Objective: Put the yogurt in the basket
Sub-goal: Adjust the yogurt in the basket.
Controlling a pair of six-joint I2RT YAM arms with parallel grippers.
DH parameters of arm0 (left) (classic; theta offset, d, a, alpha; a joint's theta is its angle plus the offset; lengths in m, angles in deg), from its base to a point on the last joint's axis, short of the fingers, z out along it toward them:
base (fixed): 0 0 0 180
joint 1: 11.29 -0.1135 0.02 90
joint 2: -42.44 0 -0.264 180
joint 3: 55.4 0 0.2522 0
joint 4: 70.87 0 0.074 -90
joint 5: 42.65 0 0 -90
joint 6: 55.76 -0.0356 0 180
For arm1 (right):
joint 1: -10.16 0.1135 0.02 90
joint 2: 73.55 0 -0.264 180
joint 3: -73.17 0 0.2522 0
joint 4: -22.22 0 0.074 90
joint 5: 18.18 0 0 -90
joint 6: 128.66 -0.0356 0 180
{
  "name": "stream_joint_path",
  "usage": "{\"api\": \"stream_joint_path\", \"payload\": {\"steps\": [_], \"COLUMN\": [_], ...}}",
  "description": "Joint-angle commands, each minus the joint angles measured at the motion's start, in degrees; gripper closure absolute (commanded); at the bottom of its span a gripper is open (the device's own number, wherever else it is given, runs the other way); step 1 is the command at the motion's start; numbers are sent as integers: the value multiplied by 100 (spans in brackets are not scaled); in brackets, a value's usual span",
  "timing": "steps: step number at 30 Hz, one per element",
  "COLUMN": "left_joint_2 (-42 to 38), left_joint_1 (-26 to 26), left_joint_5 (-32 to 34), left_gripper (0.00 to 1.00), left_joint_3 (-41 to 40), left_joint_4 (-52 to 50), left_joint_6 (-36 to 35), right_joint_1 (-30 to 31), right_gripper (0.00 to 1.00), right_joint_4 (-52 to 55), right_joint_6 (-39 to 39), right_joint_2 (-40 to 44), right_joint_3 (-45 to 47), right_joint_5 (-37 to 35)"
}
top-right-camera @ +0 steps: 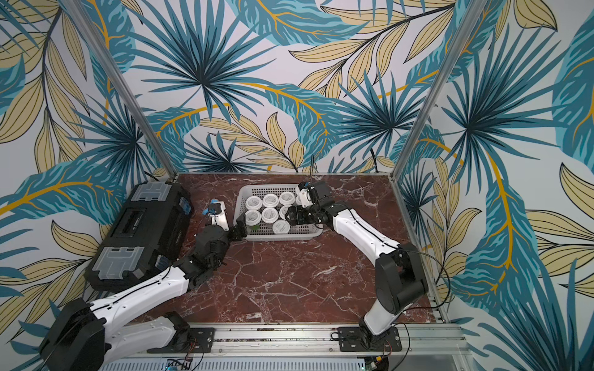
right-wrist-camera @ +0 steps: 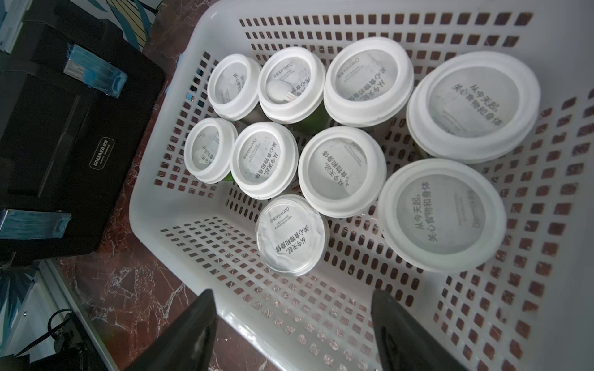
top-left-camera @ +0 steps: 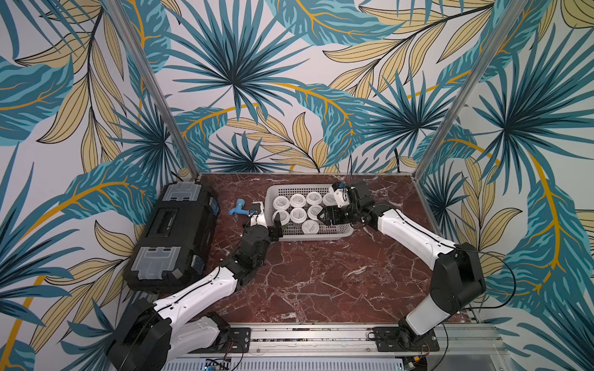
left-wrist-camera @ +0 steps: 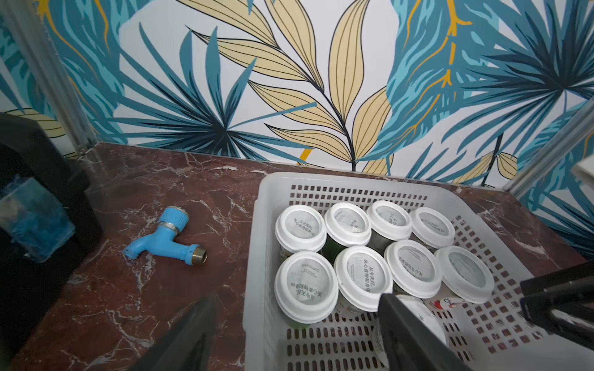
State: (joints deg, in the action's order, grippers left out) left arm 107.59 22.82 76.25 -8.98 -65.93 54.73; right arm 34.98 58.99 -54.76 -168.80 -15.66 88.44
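The pale basket [top-left-camera: 316, 237] [top-right-camera: 279, 237] stands at the back middle of the marble table. Several yogurt cups [top-left-camera: 298, 215] [top-right-camera: 270, 214] with white printed lids stand upright inside it in rows. Another yogurt cup with a flat foil top [right-wrist-camera: 291, 236] sits alone nearer the front. My left gripper [top-left-camera: 279, 225] [left-wrist-camera: 295, 337] is open astride the basket's left wall [left-wrist-camera: 257, 257], one finger outside and one inside. That inner finger [left-wrist-camera: 408, 334] partly hides the foil-topped cup. My right gripper [top-left-camera: 321, 216] [right-wrist-camera: 295, 321] hangs open and empty over the basket's rim [right-wrist-camera: 144, 218].
A large black toolbox [top-left-camera: 173, 234] [right-wrist-camera: 64, 144] lies along the table's left edge. A small blue fitting [top-left-camera: 239, 208] [left-wrist-camera: 164, 244] rests on the marble between toolbox and basket. Leaf-patterned walls and metal posts close the back and sides.
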Motion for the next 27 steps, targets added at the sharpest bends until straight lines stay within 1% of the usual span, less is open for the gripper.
{"api": "stream_joint_path", "payload": {"steps": [1, 9, 22, 27], "left_joint_2": [-2, 178, 152, 121], "left_joint_1": [-125, -150, -166, -168], "left_joint_5": [-183, -284, -284, -284], "left_gripper": [17, 17, 17, 17], "left_joint_3": [-182, -120, -119, -129], "left_joint_4": [285, 296, 275, 251], "left_joint_6": [258, 322, 322, 322], "right_joint_1": [32, 80, 267, 298], "right_gripper": [20, 21, 22, 22], "right_joint_4": [186, 340, 794, 999], "right_joint_6": [25, 136, 337, 467], "right_joint_2": [-232, -537, -938, -990], "right_joint_3": [-91, -258, -659, -746], "right_joint_5": [126, 306, 460, 380]}}
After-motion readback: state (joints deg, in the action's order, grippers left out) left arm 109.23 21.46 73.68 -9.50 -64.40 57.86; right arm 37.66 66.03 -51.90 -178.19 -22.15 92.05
